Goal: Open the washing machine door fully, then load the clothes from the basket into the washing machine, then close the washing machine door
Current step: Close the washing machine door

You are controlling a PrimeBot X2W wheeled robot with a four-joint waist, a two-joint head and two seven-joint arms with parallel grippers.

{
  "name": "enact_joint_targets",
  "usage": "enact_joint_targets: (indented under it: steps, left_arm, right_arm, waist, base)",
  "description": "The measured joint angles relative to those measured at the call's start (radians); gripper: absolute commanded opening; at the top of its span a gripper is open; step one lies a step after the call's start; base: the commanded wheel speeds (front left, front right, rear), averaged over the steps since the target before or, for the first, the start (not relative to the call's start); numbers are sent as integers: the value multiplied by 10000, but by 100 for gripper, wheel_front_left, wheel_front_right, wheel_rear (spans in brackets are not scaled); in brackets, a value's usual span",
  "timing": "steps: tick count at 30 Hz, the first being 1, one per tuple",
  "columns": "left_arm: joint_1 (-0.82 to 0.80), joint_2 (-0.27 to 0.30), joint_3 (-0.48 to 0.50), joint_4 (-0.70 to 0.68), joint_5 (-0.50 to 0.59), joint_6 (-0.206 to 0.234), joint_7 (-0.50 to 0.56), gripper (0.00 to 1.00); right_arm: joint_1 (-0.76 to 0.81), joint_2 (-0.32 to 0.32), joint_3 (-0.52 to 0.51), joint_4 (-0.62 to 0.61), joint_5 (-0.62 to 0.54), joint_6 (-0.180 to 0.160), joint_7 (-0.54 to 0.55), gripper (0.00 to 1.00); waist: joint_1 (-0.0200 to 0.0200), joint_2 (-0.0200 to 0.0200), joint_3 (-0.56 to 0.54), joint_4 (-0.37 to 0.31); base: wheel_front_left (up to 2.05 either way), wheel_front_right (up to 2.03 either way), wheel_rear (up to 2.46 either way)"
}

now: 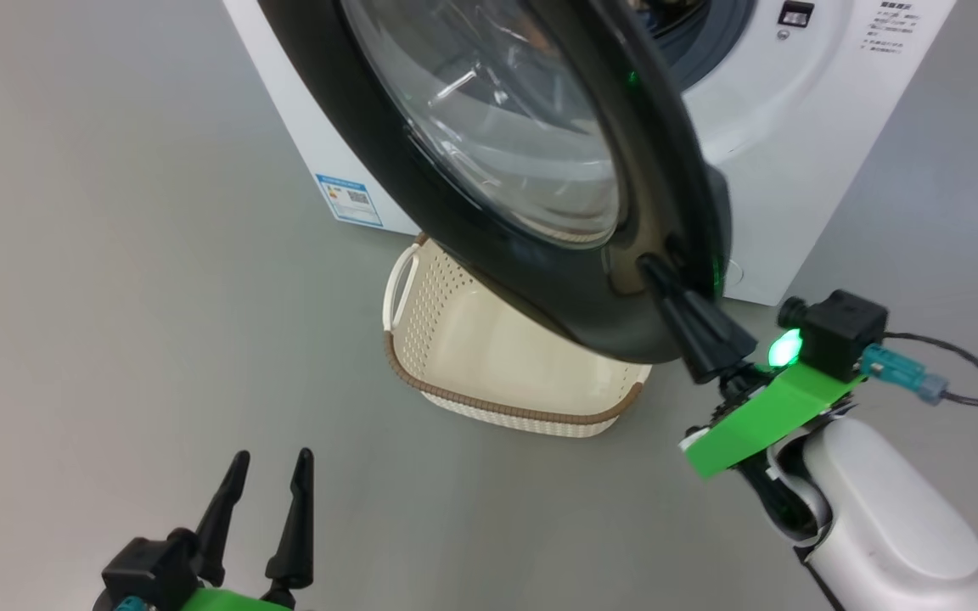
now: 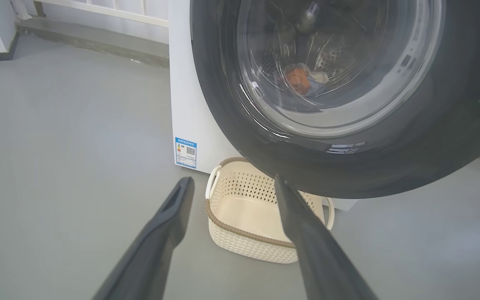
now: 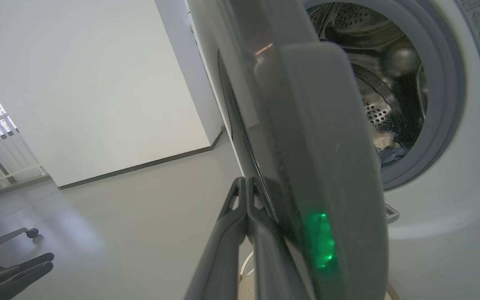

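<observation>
Two long dark fingers of the left gripper point(image 1: 273, 458) are held wide apart and empty at the lower left of the head view, well clear of the work. Further along, the basket point(image 1: 497, 407) is seen on the floor point(image 1: 115, 255), its bottom bare, partly beneath the half-swung washing machine door point(image 1: 540, 280). The clothes point(image 2: 300, 80) are made out through the glass, lying low in the drum point(image 3: 375, 114), so closing the door is judged to be the step in hand. To the right, the right gripper point(image 1: 654, 270) is pressed shut on nothing, its tips laid against the door's glossy black rim near the free edge. The push is best kept there, far from the hinge, and turned with the door's arc so that the tips are not slid off the slick surface. Fabric near the grey-blue seal point(image 3: 448, 83) of the washing machine point(image 1: 795, 170) should be watched, since a trapped fold may stop the latch, and pressure is to be carried through until the door is seated.
</observation>
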Motion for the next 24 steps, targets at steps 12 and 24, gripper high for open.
enact_joint_targets:
  steps: [12,24]
  left_arm:
    - [-495,-21,-378,-56,-86,0,0,100]
    - [-791,-33,-899,-236,-242,0,0,100]
  right_arm:
    - [-988,-370,-1563,159,-209,0,-2,0]
    - [-2386,-1290,-2259,871,-201,0,-2,0]
  waist:
    - [0,0,620,247]
    - [0,0,1196,856]
  base:
    - [0,0,0]
    - [0,0,0]
